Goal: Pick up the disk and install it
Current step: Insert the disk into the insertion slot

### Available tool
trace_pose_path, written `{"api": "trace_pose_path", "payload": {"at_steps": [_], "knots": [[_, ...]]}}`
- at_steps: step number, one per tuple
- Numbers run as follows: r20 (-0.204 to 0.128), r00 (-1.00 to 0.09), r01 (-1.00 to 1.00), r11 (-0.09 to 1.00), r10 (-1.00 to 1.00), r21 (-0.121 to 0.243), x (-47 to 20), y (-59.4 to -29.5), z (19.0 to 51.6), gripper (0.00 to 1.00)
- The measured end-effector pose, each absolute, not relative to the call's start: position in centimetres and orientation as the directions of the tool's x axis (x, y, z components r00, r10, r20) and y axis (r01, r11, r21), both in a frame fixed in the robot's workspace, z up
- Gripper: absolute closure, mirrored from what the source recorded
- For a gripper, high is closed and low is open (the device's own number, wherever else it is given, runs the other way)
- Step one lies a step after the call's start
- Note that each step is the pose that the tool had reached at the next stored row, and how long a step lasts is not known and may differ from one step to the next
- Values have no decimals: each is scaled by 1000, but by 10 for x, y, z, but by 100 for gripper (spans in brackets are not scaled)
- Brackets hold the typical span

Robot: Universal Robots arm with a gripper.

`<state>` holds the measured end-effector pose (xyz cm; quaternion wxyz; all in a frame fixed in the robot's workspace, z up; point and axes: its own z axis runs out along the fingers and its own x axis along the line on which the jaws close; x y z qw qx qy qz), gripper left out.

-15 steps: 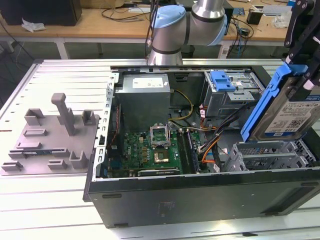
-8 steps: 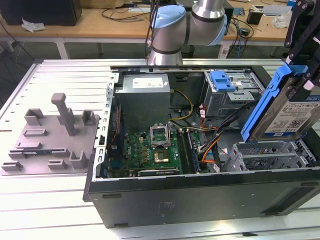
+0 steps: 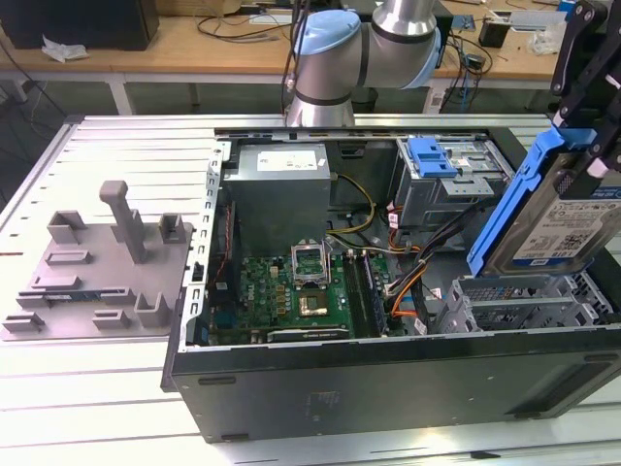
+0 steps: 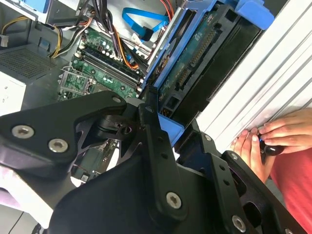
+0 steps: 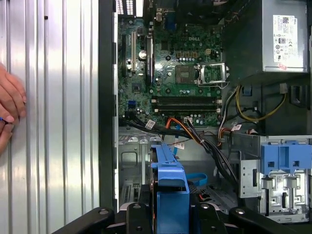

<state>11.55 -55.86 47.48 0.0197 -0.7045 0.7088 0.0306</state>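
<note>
My gripper (image 3: 588, 146) at the exterior view's far right is shut on the disk (image 3: 560, 225), a silver drive with a white-and-blue label in a blue caddy rail (image 3: 507, 212). The disk hangs tilted, lower end just above the silver drive cage (image 3: 514, 306) in the open computer case (image 3: 388, 374). In the second wrist view the black fingers (image 4: 152, 141) clamp the blue caddy end (image 4: 169, 129), and the disk's green circuit-board underside (image 4: 195, 53) faces the camera. In the first wrist view the caddy (image 5: 170, 187) juts from the gripper (image 5: 168, 214) over the bay floor (image 5: 130, 157).
A blue latch on a perforated cage (image 3: 433, 157) sits at the case's back. Motherboard (image 3: 301, 291), power supply (image 3: 281, 189) and loose cables (image 3: 408, 277) fill the case. A grey fixture plate with posts (image 3: 97, 262) lies at the exterior view's left. A person's hand (image 4: 263, 139) rests on the ribbed table beside the case.
</note>
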Motion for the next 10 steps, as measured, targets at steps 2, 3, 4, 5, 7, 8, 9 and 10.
{"api": "trace_pose_path", "payload": {"at_steps": [2, 3, 4, 5, 7, 8, 9, 10], "knots": [[-71, -7, -1000, 5, -997, 16, 115, -559, 473, 63], [-71, -6, -1000, 5, -997, 16, 115, -559, 472, 63], [-71, -6, -1000, 5, -997, 16, 115, -559, 472, 63], [-71, -6, -1000, 5, -997, 16, 115, -559, 472, 63], [-71, -5, -1000, 4, -997, 16, 115, -559, 471, 63], [-71, -5, -1000, 4, -997, 16, 115, -559, 471, 63], [-71, -4, -1000, 3, -997, 16, 116, -559, 470, 63], [-71, -4, -1000, 3, -997, 16, 116, -559, 470, 63]]}}
